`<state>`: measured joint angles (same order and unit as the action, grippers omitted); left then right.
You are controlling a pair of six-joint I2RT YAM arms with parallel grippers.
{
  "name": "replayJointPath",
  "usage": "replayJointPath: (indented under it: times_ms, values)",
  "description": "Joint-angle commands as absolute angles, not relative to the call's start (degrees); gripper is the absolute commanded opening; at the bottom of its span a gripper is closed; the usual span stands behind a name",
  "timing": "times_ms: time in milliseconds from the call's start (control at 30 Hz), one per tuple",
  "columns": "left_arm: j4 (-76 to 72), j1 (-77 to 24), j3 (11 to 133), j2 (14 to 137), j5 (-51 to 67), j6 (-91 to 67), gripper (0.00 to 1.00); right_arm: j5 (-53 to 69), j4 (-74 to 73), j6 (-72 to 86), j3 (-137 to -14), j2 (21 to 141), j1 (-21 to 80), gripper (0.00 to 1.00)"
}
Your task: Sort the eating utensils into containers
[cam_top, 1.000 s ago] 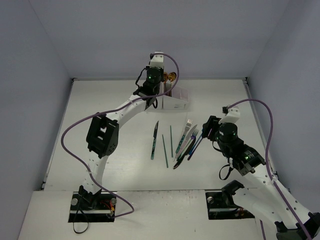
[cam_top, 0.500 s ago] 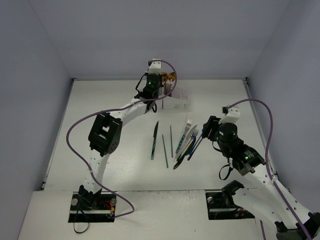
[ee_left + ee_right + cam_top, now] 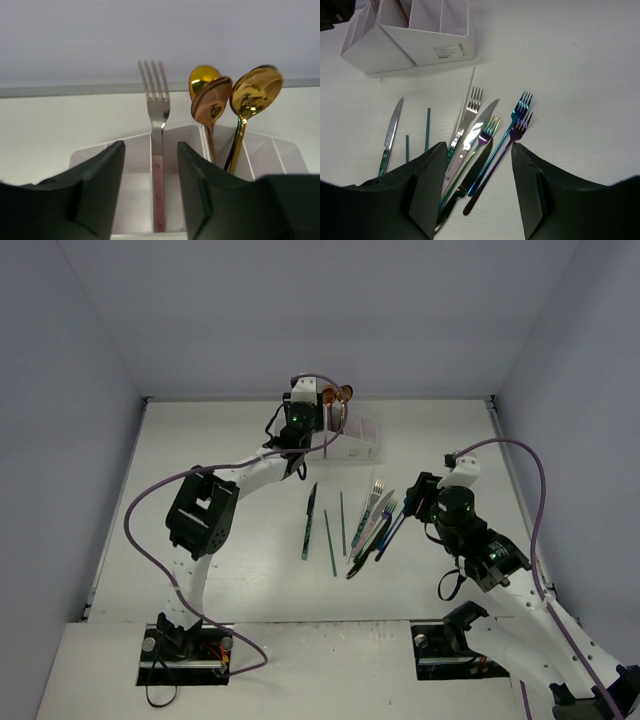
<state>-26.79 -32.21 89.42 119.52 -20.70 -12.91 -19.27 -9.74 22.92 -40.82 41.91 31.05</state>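
Hovering over the forks [image 3: 522, 106], right jaws apart, empty; left jaws apart at the box [image 3: 136, 172]. Forks likely stiff, slippery; pinch mid-handle.

White organiser box [image 3: 435, 42]; three glossy spoons [image 3: 252, 95], gold to copper; silver upright fork [image 3: 157, 107]; two iridescent blue-purple forks [image 3: 520, 107]; teal chopsticks [image 3: 427, 130]; plain white desk [image 3: 570, 75].

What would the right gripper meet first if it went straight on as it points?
Most likely the pile of forks and knives on the table, near the rainbow-tinted fork between its fingers; depth is unclear.
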Motion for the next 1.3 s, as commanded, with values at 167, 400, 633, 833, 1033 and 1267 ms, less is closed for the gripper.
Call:
replayJointPath:
  times_ms: [167, 400, 633, 833, 1033, 1267]
  values:
    - [-16.6, -35.6, 84.9, 99.7, -16.8, -12.9, 0.56, -20.3, -9.5, 23.3, -45.0, 42.1, 30.6, 0.53]
    - [15.3, -45.3, 93.2, 96.8, -12.1, -13.1, 0.64, -21.4, -12.0, 25.1, -44.7, 39.8, 30.6, 0.57]
    - [22.3, -52.3, 92.6, 100.3, -7.2, -21.2, 0.65, -22.0, -13.5, 27.7, -43.7, 35.9, 30.6, 0.60]
    - [24.4, -55.2, 95.3, 108.6, -6.3, -22.0, 0.64, -25.4, -16.7, 29.2, -43.3, 31.7, 30.6, 0.60]
    - [32.3, -55.0, 108.0, 120.7, -5.3, -20.7, 0.45, -26.9, -20.5, 30.9, -43.0, 27.3, 30.6, 0.59]
    - [34.6, -53.5, 115.2, 127.8, -2.8, -20.7, 0.36, -27.2, -21.9, 32.7, -43.2, 24.4, 30.6, 0.59]
